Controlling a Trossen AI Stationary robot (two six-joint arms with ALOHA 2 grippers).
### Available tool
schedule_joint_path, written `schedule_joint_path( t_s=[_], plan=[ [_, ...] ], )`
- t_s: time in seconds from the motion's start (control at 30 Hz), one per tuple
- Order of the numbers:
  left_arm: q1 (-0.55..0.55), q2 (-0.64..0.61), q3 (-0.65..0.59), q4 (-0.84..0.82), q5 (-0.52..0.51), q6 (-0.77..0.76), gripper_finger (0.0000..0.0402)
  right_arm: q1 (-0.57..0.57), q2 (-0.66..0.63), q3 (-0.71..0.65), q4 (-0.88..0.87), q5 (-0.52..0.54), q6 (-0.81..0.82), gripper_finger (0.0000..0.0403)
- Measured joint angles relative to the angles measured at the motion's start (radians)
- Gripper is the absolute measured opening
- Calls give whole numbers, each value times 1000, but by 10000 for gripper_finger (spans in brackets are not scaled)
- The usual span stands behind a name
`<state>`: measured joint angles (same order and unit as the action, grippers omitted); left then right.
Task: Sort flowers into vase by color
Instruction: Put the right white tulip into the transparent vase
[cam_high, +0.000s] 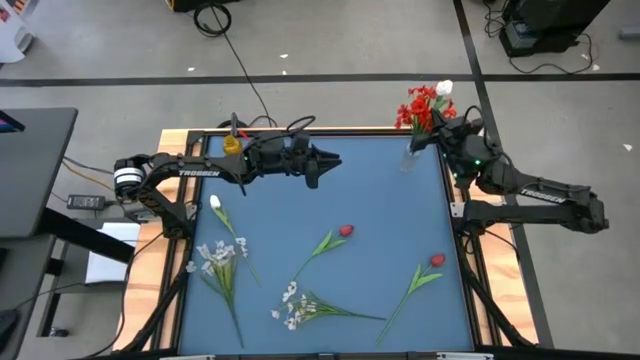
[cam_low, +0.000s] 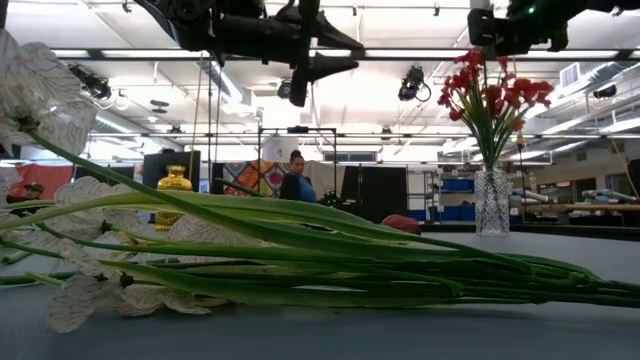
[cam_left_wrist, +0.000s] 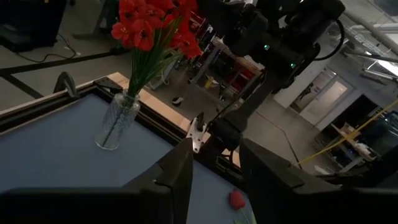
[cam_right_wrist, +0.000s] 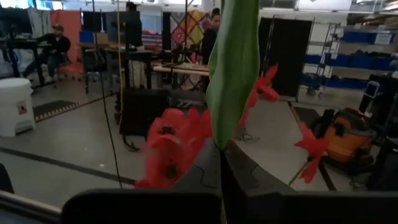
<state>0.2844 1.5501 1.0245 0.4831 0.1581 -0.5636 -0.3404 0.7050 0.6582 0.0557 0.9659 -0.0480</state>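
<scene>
A clear glass vase (cam_high: 410, 158) (cam_low: 492, 200) stands at the table's far right corner with a bunch of red blossoms (cam_high: 420, 108) (cam_left_wrist: 152, 25) in it. My right gripper (cam_high: 443, 130) (cam_right_wrist: 221, 177) hovers just over that bunch, shut on a green flower stem. A white tulip head (cam_high: 445, 88) shows beside the red blossoms. My left gripper (cam_high: 325, 160) (cam_left_wrist: 214, 171) is open and empty, raised over the table's far middle. A white tulip (cam_high: 215, 203), two white sprays (cam_high: 215, 255) (cam_high: 295, 305) and two red buds (cam_high: 345, 230) (cam_high: 437, 260) lie flat on the blue table. My right gripper pinches the flower's stem at a long green leaf (cam_right_wrist: 231, 93) between its two fingers. The leaf stands up out of the fingers in the wrist view. The flower is lifted clear of the table, beside the red blossoms. Its lower stem is hidden by the gripper.
A small yellow vase (cam_high: 232, 143) (cam_low: 174, 185) stands at the table's far edge, near the left arm. A wooden rim and black frame (cam_high: 320, 130) run round the blue table. People and benches show in the room beyond.
</scene>
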Motion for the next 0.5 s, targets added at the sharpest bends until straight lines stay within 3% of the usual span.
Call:
schedule_joint_path(
  t_s=[0.17,0.5],
  plan=[
    [5,0,0,-8,0,1,137,-14,19,2,-76,-3,97,0],
    [16,0,0,-9,0,7,137,-16,30,2,-70,15,153,0]
  ],
)
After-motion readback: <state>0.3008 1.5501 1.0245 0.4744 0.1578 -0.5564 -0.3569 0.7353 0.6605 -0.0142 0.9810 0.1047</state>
